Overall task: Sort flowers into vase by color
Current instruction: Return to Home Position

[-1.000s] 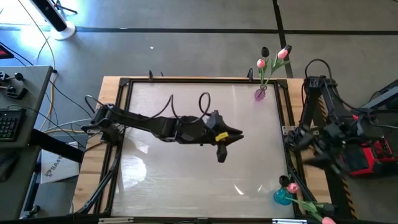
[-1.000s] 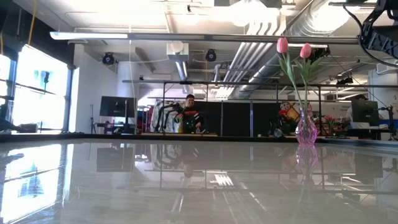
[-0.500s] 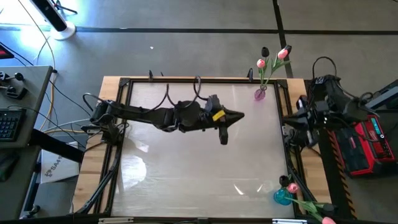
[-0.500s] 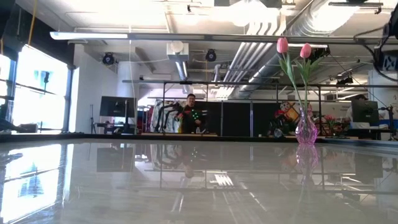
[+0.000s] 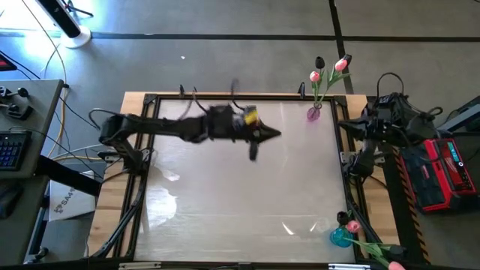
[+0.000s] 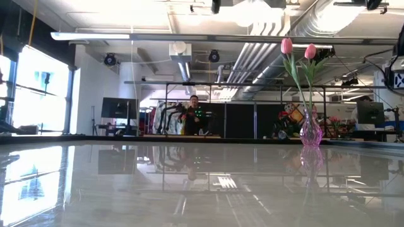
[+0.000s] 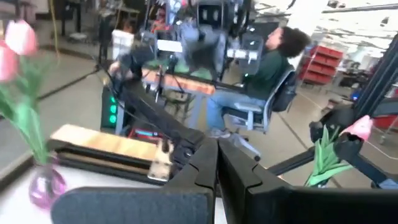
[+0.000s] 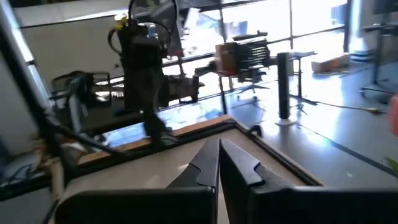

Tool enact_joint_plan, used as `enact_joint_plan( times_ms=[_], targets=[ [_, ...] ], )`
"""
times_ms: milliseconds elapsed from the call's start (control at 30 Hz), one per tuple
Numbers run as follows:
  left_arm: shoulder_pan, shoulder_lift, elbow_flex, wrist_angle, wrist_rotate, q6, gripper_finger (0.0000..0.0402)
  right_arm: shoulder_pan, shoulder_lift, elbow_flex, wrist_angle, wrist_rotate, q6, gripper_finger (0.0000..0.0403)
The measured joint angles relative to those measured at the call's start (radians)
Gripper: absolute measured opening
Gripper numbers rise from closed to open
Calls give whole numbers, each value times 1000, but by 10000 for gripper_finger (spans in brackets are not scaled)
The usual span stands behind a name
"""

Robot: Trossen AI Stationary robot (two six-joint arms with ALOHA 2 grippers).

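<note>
Placing looks done: no loose stems on the glossy white table w/ wooden border (image 5: pixel 225 202), and every artificial tulip in view sits in a vase. By my read, only parking the arms is left. The colour split isn't clean tho: both vases look mixed.

Small pink-purple glass vase (image 5: pixel 313 113), far R corner of table, holds two pink-headed tulips (image 5: pixel 341 65) plus two dark-headed tulips (image 5: pixel 320 61), with thin green stems standing up out of it. The low view shows only the two pink heads above this vase.

Round blue glass vase (image 5: pixel 341 237), near R corner, holds a dark tulip head (image 5: pixel 343 218) w/ a pink tulip head (image 5: pixel 353 225) just beside it. A third tulip (image 5: pixel 393 263) leans out toward the corner, its pink head showing past the table edge in the high view.

L gripper (image 7: pixel 217 149) is over the far-middle part of the table, arm stretched across. Its jaws are together w/ nothing btw them.

R gripper (image 8: pixel 219 148) has its arm folded at the R edge, off the work area. Its jaws are together and empty.
</note>
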Motion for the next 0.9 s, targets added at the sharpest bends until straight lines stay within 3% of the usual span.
enact_joint_plan(
  times_ms=[167,367,500,667,900],
  targets=[
    [190,-106,-82,11,225,32,0,-5,-61,-35,-38,50,50,0],
    [364,-139,-97,6,510,-6,0,-5,-73,-66,4,-68,154,0],
    [418,-134,-97,6,571,9,0,-5,-57,-123,166,-129,80,0],
    [438,-131,-98,6,571,20,0,-13,-51,-217,468,-143,-179,0],
    [438,-131,-98,49,556,11,0,-115,-42,-236,757,-385,-466,0]
  ],
)
